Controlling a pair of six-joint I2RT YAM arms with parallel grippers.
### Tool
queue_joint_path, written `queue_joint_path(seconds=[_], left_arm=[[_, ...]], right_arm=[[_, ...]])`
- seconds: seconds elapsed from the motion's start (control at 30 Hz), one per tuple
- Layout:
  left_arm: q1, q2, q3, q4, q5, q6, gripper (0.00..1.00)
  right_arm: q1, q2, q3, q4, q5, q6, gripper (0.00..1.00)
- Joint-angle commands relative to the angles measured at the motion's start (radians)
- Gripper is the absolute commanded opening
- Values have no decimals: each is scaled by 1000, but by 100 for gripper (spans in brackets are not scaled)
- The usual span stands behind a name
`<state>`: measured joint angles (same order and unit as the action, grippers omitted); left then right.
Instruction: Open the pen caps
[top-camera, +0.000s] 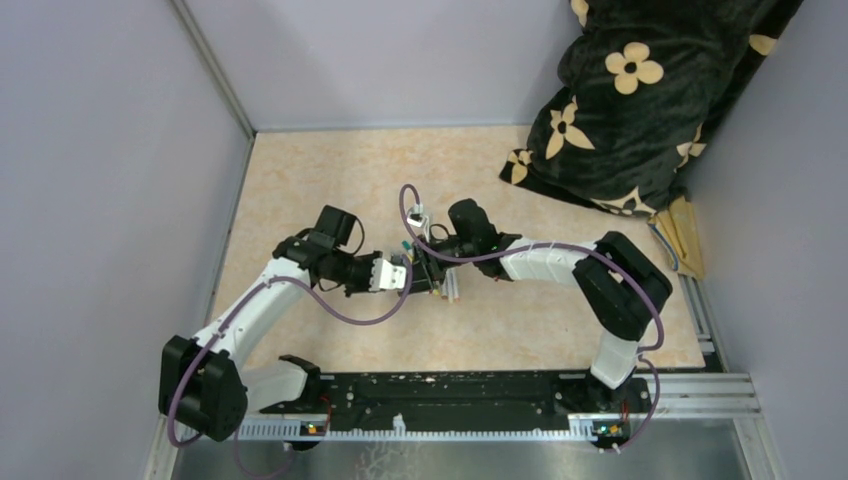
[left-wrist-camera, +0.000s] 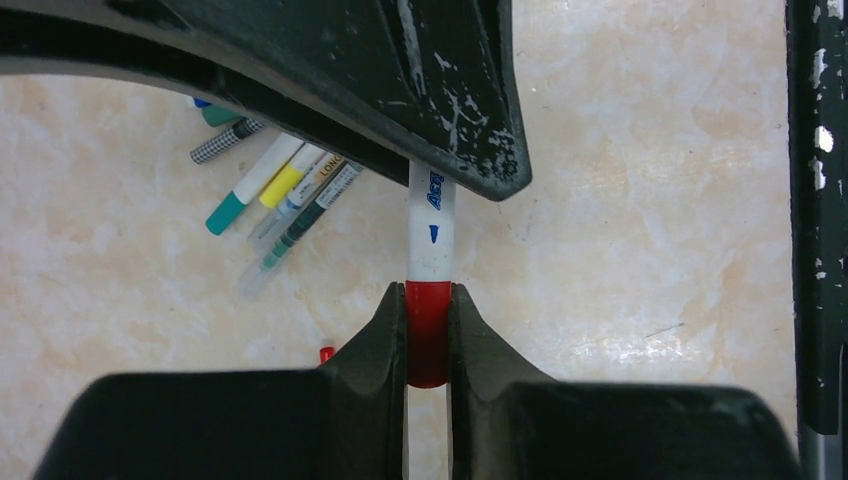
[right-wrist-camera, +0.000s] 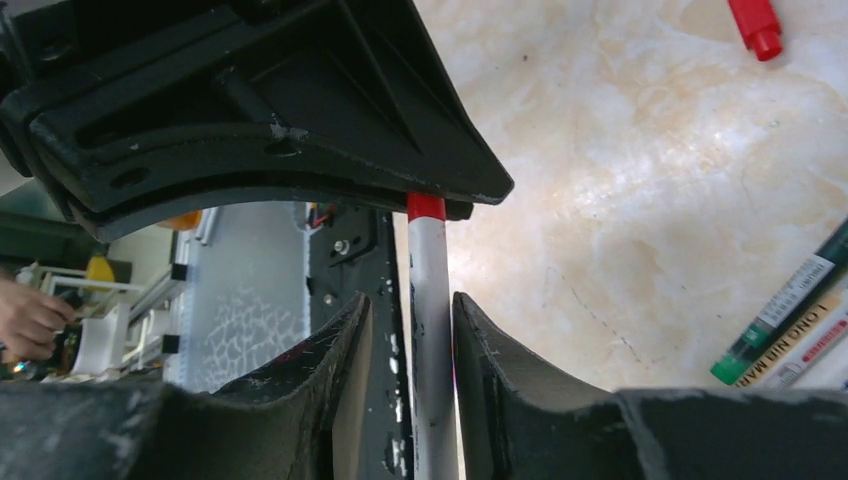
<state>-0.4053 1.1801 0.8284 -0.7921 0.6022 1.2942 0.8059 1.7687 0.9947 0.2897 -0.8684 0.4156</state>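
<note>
Left gripper (left-wrist-camera: 428, 295) clamps the red cap (left-wrist-camera: 428, 350) of a pen (left-wrist-camera: 432, 250). The pen runs straight on into the right gripper (right-wrist-camera: 411, 302), whose jaws stand slightly parted around it.

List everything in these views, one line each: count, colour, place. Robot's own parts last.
held pen: one, white barrel, spanning the two hands.
red cap: one, red, on that pen's end, between the left hand's fingers.
loose pens: one pile of several, pale barrels with green, yellow and dark ends, on the table beside the hands.
small red piece: one, red, possibly a cap, on the table near the left hand.
blanket: one, black with cream flowers, far right corner.
table: one, beige marbled.
left hand: one, black, shut on the red cap.
right hand: one, black, open, jaws loose around the white barrel.
</note>
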Motion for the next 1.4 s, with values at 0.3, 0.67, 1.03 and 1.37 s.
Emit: queue_joint_path(seconds=[0.3,0.67,1.03,1.37], left_arm=[[-10,-32,44,-13,-14,21,0],[-8,7,19,59,-251,66,0],[103,90,78,65,-255,62,0],[135,154,57,127,-93,-173,0]], right_arm=[[-1,29,20,116,-106,115,2],[-29,-132,-67,-82,-46,34,0],[-59,-339,-196,-263,77,-32,0],[-124,-525,-205,-423,860,-9,0]])
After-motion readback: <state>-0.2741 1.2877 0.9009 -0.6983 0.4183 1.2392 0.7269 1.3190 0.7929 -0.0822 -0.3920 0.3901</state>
